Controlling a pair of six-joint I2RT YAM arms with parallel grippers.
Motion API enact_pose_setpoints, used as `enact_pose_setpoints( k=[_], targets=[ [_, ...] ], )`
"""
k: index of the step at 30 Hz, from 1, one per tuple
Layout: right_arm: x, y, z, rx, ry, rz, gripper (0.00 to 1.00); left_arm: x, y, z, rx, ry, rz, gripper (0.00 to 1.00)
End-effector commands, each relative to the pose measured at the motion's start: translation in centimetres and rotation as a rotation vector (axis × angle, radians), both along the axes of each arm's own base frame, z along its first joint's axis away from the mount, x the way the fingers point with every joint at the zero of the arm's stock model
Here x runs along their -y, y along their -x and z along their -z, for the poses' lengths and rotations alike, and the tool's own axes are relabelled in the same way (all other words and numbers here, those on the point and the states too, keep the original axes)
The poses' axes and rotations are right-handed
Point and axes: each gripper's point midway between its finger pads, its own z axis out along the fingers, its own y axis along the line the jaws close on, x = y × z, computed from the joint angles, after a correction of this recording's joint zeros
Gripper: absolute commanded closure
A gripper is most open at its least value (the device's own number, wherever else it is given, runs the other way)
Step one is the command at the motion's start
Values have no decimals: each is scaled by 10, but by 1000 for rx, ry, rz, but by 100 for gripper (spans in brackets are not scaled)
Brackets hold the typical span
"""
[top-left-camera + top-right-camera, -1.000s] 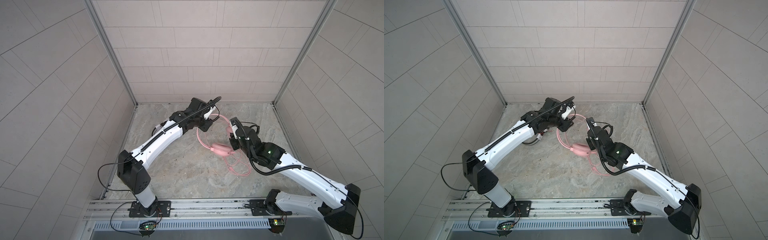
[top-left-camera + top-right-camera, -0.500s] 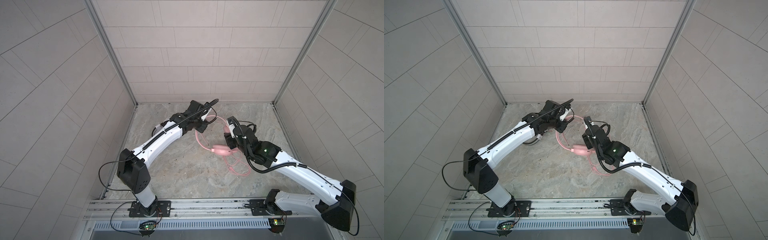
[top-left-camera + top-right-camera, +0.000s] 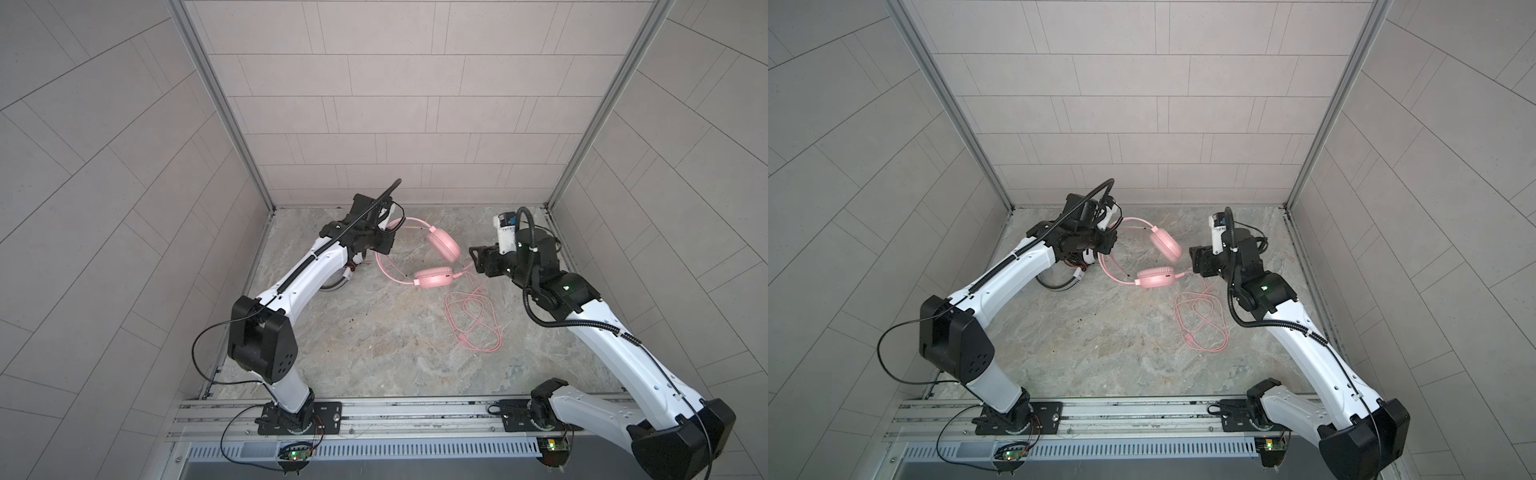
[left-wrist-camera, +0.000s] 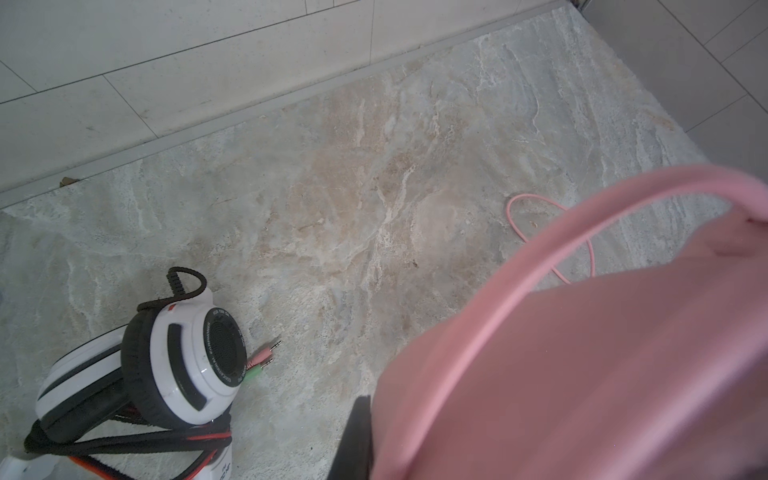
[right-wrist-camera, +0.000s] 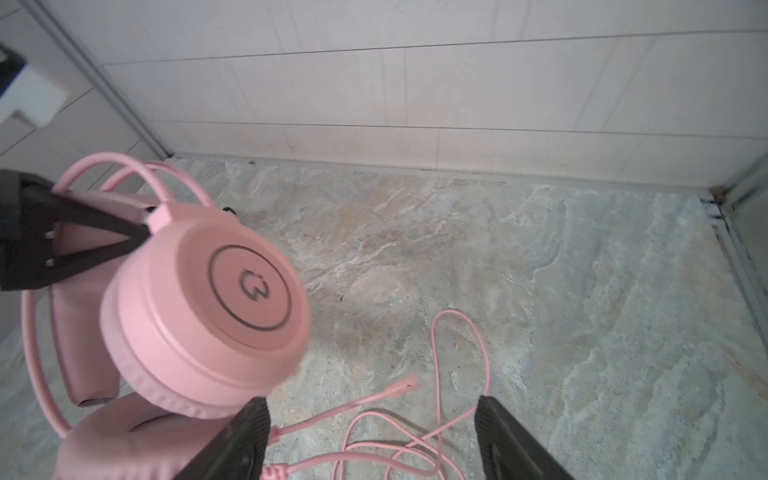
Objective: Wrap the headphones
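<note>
Two headsets: white headphones (image 4: 183,353) sit on the table (image 3: 374,340), cord bundled; pink headphones (image 3: 444,245) hang by the headband (image 3: 409,220) from the left gripper (image 3: 386,227), clamped tight. Right gripper (image 3: 477,259) gapes beside the lower earcup (image 3: 434,277), holding nothing. Pink cord (image 3: 473,316) sprawls loose (overlapping loops). Risk: grabbing several loops at once drags a knot, or a hard tug twists the headband out of that narrow pinch.

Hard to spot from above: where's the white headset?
The white headset lies on the floor under the left arm, left of the pink headset; the left wrist view shows it clearly.
</note>
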Motion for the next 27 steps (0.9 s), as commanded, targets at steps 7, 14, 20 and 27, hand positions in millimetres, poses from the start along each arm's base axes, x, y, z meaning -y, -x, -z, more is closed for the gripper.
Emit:
enact_pose_setpoints(
  k=[7, 14, 20, 27],
  targets=[
    [29, 15, 89, -236, -155, 63, 21, -47, -18, -159, 177, 458, -115, 100],
    [2, 13, 117, -305, -257, -43, 22, -68, -18, -312, 323, 779, -69, 100],
    [-28, 12, 116, -313, -223, -173, 22, -62, -13, -354, 350, 915, -13, 100],
    [-64, 5, 113, -285, -209, -290, 22, -61, -13, -340, 314, 927, -25, 100]
  ],
)
